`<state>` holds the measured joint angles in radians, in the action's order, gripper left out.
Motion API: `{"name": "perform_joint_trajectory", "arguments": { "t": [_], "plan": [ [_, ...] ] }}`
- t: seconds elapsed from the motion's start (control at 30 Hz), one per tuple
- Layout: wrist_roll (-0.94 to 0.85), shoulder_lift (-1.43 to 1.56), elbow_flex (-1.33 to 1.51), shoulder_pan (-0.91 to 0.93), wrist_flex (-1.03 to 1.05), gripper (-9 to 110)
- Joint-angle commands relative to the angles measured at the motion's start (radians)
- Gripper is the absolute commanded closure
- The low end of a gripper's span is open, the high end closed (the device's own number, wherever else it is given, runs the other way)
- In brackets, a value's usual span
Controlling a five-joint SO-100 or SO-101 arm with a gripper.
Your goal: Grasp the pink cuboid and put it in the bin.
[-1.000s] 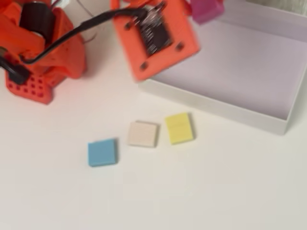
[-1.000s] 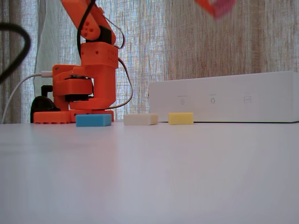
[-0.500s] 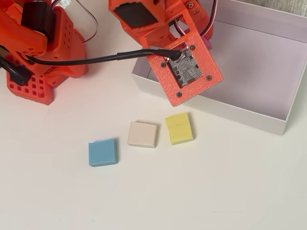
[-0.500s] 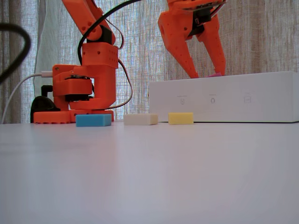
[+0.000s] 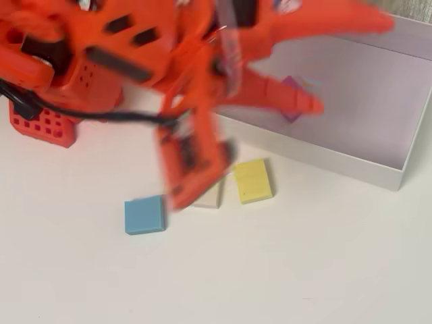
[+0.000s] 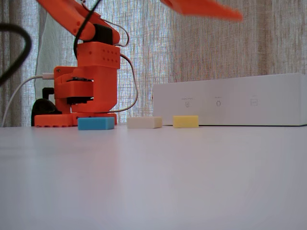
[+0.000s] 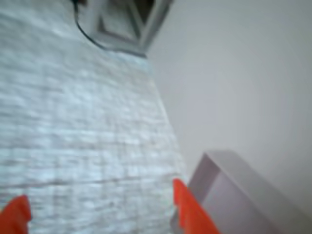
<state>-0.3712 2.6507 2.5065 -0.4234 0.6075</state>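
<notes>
Lying flat on the pale floor of the bin (image 5: 398,177), the pink cuboid (image 5: 291,99) is a small magenta square, partly hidden by a blurred orange finger in the overhead view. Bin: shallow, rectangular, white card with low walls; smooth front wall with three faint printed marks in the fixed view (image 6: 230,103).

On the white matte table (image 5: 270,270), near side of the bin, three flat square foam blocks in a row: blue block (image 5: 144,214) at left, cream block (image 6: 144,122) in the middle (largely covered by the arm from above), yellow block (image 5: 252,180) at right, just beside the bin wall. All three sit apart from one another.

End effector (image 5: 351,64): orange plastic, motion-blurred, raised over the bin. Fingers spread wide; one finger (image 5: 283,94) over the cuboid's spot, the other toward the far right. Wrist view shows both orange tips (image 7: 187,209) well apart with nothing between them: released, empty. Woven curtain (image 6: 216,43) behind.
</notes>
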Motion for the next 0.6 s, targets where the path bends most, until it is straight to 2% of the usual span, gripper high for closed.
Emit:
{"name": "perform_joint_trajectory", "arguments": {
  "t": [0.0, 0.07, 0.2, 0.37, 0.47, 0.5, 0.57],
  "plan": [
    [-0.003, 0.209, 0.037, 0.163, -0.043, 64],
    [-0.002, 0.337, 0.092, 0.25, 0.041, 66],
    [-0.002, 0.535, 0.164, 0.357, 0.387, 71],
    [0.009, 0.632, 0.233, 0.38, 0.696, 71],
    [0.014, 0.658, 0.282, 0.382, 0.798, 76],
    [0.008, 0.658, 0.298, 0.387, 0.793, 84],
    [0.006, 0.658, 0.325, 0.397, 0.778, 90]
  ]
}}
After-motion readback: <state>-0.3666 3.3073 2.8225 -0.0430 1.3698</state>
